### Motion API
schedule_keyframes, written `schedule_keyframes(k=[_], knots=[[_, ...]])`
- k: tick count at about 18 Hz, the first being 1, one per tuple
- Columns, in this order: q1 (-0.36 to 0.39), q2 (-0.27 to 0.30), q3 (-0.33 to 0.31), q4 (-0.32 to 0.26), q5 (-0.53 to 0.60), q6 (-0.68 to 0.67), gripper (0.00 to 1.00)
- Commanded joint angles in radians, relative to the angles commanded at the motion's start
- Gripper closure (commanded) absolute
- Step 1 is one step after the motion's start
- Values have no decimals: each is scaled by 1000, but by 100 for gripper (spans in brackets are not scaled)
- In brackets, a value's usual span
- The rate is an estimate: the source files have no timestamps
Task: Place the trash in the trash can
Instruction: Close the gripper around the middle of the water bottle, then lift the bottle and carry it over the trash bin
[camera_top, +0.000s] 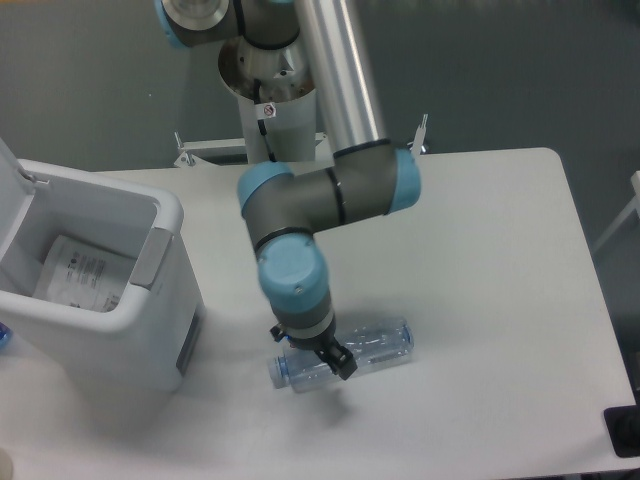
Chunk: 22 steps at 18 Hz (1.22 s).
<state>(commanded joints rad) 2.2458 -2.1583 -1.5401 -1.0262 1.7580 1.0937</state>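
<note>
Lying on its side on the table (480, 250), the clear bottle (375, 349) has the gripper (312, 356) straddling its cap end, still wide open. At nine o'clock, the trash can (120, 290) holds the wrapper (82, 272).

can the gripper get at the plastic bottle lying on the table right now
Probably yes. The gripper is right down over the bottle, near its capped end, and nothing else lies around it on the table. The fingertips show beside the wrist, and they are still open and have not closed on it.
</note>
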Motion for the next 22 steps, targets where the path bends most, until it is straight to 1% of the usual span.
schedule_keyframes(k=[1,5,7,11,13,15,18,19,22], knots=[[-5,-5,3,3,0,-2,0],[-9,-32,17,44,2,-3,0],[-9,-41,23,48,2,-5,0],[-20,-71,49,52,2,-9,18],[-20,-75,52,52,2,-23,29],[-21,-77,63,52,0,-37,33],[-21,-77,86,52,-3,-47,34],[-20,-74,90,52,-6,-54,36],[-17,-64,101,52,-9,-74,37]])
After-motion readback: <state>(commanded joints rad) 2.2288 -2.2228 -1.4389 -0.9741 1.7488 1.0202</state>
